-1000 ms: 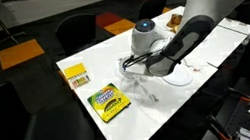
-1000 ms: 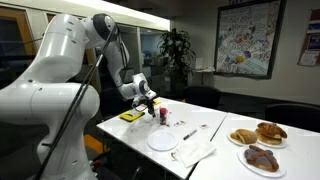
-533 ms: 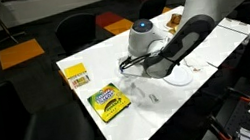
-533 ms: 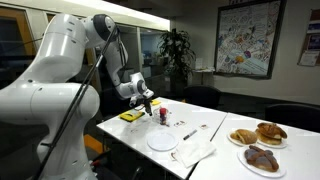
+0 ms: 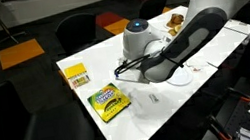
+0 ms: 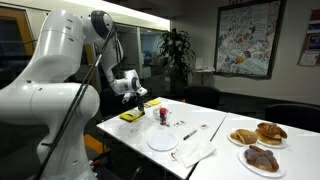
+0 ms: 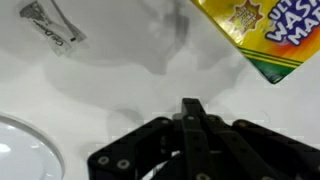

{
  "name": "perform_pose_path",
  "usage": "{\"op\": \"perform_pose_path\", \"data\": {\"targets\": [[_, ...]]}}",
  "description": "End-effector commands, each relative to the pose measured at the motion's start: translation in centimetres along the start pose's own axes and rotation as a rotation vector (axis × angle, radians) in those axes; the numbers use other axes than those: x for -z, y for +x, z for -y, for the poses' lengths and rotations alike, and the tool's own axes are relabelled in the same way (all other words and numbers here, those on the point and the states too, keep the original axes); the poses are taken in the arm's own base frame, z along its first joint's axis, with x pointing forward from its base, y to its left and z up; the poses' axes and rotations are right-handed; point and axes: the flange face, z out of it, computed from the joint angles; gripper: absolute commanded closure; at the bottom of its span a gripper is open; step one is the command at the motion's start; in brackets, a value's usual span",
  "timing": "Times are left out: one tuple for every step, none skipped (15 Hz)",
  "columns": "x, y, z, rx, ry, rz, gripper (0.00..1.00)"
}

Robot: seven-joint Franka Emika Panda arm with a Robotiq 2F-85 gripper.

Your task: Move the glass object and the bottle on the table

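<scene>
Bare table (image 5: 152,111) open between crayon box (image 5: 109,103) and white plate (image 6: 162,139); bottle (image 6: 163,116) upright nearby.

My hand (image 7: 192,106) is black and matt, its links hard like moulded plastic or coated metal; I cannot tell which. The crayon box (image 7: 250,35) is printed card, glossy yellow and green. The counter (image 7: 110,100) around the crayon box is white and smooth, with a soft sheen. Beside the crayon box lies a wrapper (image 7: 45,25) of clear, crinkled plastic film. My arm (image 6: 60,70) wears a glossy white plastic shell.
</scene>
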Motion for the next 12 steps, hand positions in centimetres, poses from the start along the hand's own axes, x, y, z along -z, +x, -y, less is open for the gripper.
{"op": "perform_pose_path", "data": {"targets": [[4.7,-0.7,-1.5,-0.043,-0.022,0.03,0.74],[5.8,-0.8,-1.7,-0.053,-0.021,0.032,0.72],[7.1,-0.8,-2.0,-0.068,-0.023,0.034,0.67],[8.3,-0.9,-2.5,-0.08,-0.023,0.039,0.59],[9.5,-0.9,-3.1,-0.099,-0.03,0.034,0.53],[10.5,-0.9,-3.5,-0.112,-0.034,0.032,0.45],[11.6,-0.9,-4.4,-0.136,-0.042,0.021,0.38],[12.5,-0.8,-5.1,-0.154,-0.051,0.012,0.31],[13.2,-0.7,-6.1,-0.174,-0.055,0.007,0.25],[13.7,-0.6,-6.9,-0.19,-0.059,0.005,0.17],[13.9,-0.4,-7.8,-0.201,-0.058,0.011,0.09],[14.0,-0.1,-8.7,-0.215,-0.065,0.009,0.03]]}}
